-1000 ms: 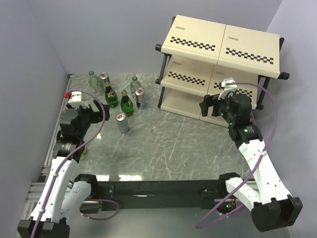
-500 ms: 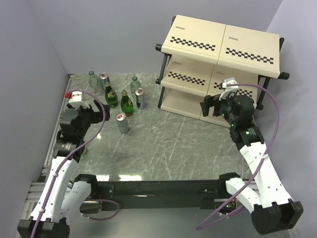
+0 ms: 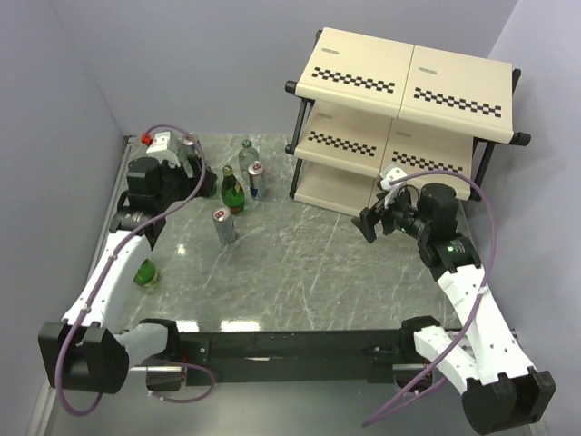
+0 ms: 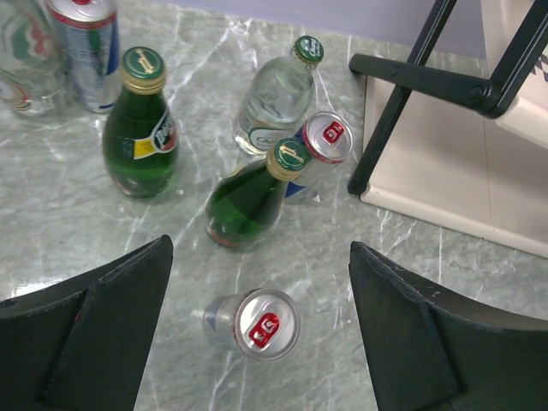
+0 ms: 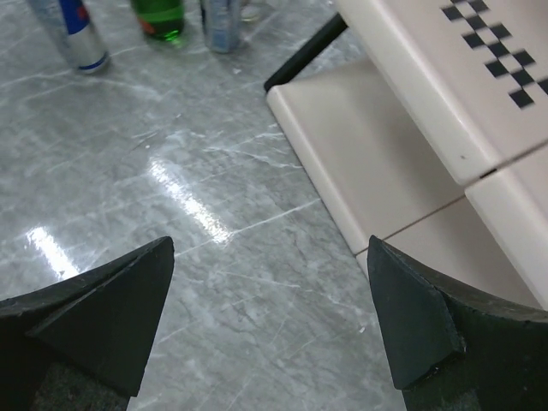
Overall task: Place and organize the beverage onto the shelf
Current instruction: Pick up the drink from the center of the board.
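The beverage group stands at the back left of the table. In the left wrist view I see a green bottle [image 4: 141, 128], a second green bottle [image 4: 250, 199], a clear bottle [image 4: 272, 98] and silver-and-blue cans [image 4: 321, 144] [image 4: 255, 322] [image 4: 86, 38]. My left gripper [image 4: 259, 257] [image 3: 192, 174] hangs open above them, and the nearest can sits between its fingers but lower down, untouched. The shelf [image 3: 399, 109] stands at the back right, with nothing on its boards. My right gripper [image 3: 372, 220] [image 5: 270, 248] is open over bare table, just in front of the shelf's bottom board [image 5: 368, 145].
Another green bottle [image 3: 145, 272] stands alone near the table's left edge, beside my left arm. The shelf's black leg [image 4: 398, 94] reaches down close to the cans. Grey walls close in the left side and the back.
My left arm has swung back from the left edge to hover over the bottles. My right gripper has moved left and down, away from the shelf front.
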You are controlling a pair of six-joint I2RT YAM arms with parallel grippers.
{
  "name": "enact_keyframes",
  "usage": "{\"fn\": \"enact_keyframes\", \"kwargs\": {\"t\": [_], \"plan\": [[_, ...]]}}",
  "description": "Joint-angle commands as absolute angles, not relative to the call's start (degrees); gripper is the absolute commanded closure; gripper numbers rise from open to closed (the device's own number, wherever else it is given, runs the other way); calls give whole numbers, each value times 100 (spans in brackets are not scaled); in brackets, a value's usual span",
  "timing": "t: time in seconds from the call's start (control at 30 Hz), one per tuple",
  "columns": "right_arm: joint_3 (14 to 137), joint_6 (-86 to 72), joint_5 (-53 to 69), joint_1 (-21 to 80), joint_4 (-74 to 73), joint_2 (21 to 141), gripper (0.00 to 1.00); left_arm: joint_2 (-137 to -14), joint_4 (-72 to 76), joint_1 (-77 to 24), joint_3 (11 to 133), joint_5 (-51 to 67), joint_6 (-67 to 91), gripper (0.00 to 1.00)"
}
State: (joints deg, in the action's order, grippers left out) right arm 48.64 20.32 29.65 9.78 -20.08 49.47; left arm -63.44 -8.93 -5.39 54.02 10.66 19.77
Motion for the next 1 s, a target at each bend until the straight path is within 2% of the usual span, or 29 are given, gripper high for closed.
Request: {"fn": "enact_keyframes", "kwargs": {"t": [0.0,0.17,0.3,0.5,0.6,0.8,0.97], "plan": [[4887,2548,3480,1019,-2100,4746,0,-6486,-1212,-807,5739,1214,2066,11],[4957,2654,3463,1020,-2267,4834,0,-6487,-1923,-1440,5582,21,2057,12],[4975,2786,3577,1020,-2382,4974,1,-6162,-1698,-1845,4986,-922,2293,10],[4983,2830,3709,1020,-2443,5080,1,-5327,-151,-2074,3457,-993,2847,4],[4975,2839,3709,1020,-2443,5106,1,-5168,263,-2223,3104,-1011,2892,4],[4983,2883,3709,1020,-2470,5150,1,-5203,641,-2539,2577,-1046,3023,4],[4992,2883,3718,1020,-2479,5133,1,-5703,1044,-2698,2426,-1291,3094,4]]}}
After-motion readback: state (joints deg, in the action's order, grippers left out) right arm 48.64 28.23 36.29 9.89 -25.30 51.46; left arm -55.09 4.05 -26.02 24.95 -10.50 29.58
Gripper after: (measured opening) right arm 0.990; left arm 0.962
